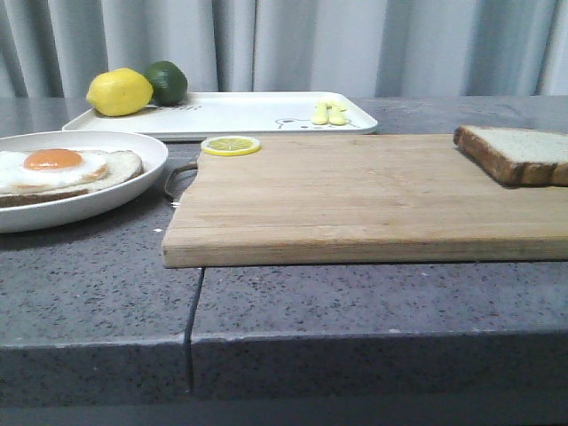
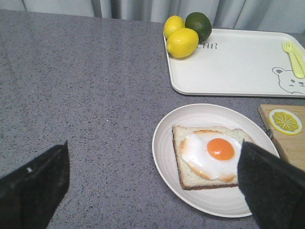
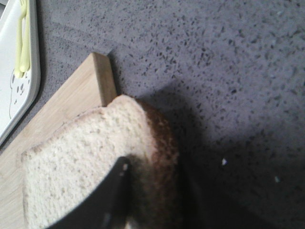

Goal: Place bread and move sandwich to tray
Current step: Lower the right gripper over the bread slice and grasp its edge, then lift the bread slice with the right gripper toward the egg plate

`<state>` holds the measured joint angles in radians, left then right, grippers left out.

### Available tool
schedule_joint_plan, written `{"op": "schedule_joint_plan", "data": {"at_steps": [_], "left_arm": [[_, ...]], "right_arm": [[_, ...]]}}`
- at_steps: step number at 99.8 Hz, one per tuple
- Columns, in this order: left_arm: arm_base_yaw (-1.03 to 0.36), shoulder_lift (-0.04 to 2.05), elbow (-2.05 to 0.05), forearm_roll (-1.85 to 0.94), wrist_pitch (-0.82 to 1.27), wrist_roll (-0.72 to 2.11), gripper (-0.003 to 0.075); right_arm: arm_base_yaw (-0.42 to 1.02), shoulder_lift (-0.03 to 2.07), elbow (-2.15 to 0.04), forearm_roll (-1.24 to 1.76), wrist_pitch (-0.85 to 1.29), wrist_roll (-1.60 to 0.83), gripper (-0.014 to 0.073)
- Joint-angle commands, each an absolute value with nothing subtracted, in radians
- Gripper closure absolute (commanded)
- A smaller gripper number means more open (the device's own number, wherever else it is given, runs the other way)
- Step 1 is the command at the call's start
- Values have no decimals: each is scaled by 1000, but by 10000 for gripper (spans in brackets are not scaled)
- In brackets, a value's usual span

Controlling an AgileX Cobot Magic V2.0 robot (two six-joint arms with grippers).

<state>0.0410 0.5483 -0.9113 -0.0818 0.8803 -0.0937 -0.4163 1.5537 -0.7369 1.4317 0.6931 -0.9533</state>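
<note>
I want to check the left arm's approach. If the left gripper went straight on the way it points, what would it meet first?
Probably the round white plate with the sandwich, though depth is unclear.

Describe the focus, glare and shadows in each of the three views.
Front view: even, soft light, the counter edge nearest the camera slightly soft, no glare. Left wrist view: sharp on the sandwich, the dark fingers blurred, a mild sheen on the yolk. Right wrist view: the bread is close and soft, and a broad dark shadow lies on the counter beside it.
</note>
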Motion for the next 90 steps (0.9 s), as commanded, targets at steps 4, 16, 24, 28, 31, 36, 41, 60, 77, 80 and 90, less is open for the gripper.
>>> {"op": "schedule_joint_plan", "data": {"at_steps": [4,16,24,28,31,36,41,60,77,80,90], "left_arm": [[38,559,-943,-90,815,-104,59],[38,559,-943,-90,815,-104,59],[38,559,-943,-90,815,-104,59],[38,559,-943,-90,815,-104,59],[38,559,-943,-90,815,-104,59],[38,559,-943,-90,815,-104,59],[38,559,-943,-90,815,-104,59],[38,559,-943,-90,815,-104,59],[38,559,-943,-90,815,-104,59],[38,559,-943,-90,815,-104,59],[38,559,-943,-90,815,-104,59]], "right_arm": [[-414,1533,-751,1436,706,-958,563],[-414,1532,-751,1436,712,-958,708],[-414,1518,-751,1440,728,-958,699],[-414,1504,-751,1441,733,-958,701],[-414,1487,-751,1445,738,-957,701],[-414,1458,-751,1456,745,-953,701],[-414,1423,-752,1472,750,-946,701],[-412,1297,-801,1550,823,-888,701],[-320,1210,-840,1569,776,-823,701],[-292,1201,-843,1580,756,-818,701],[-178,1185,-853,1651,699,-818,701]]}}
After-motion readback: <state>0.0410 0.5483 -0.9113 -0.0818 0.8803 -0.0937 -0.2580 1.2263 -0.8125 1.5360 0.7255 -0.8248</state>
